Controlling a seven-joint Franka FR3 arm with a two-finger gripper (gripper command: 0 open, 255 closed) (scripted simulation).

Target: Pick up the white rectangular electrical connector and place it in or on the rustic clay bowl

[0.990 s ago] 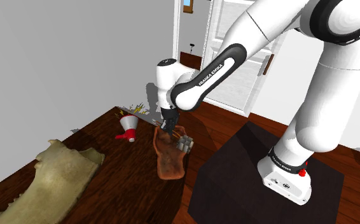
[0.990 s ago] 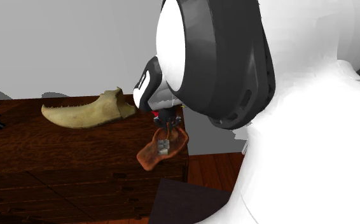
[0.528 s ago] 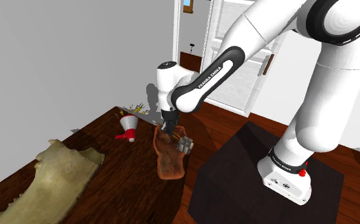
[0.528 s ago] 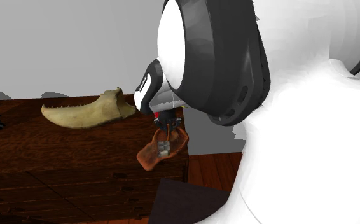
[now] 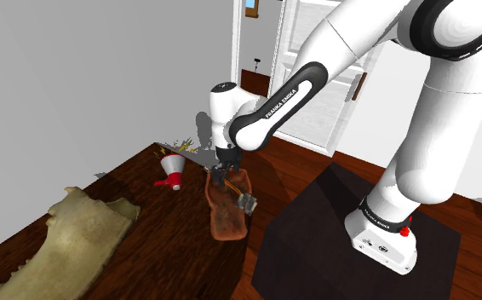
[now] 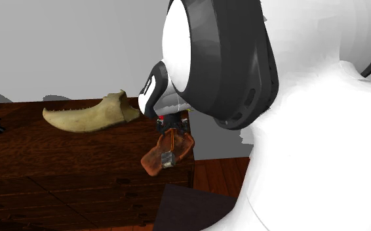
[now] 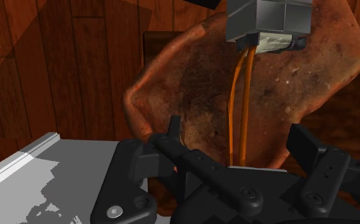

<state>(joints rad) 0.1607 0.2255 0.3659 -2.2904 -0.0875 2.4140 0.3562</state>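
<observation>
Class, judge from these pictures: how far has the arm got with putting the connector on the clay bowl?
Done: the grey connector lies on the reddish-brown bowl near its edge, orange wires trailing. In hand: nothing; the pincer stands open above the bowl. Left: probably just drawing the arm away.

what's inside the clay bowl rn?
A grey connector block with two orange wires lies in the brown bowl, toward the rim farthest from the gripper, whose jaws stand open. The bowl's floor beneath the block is hidden.
</observation>
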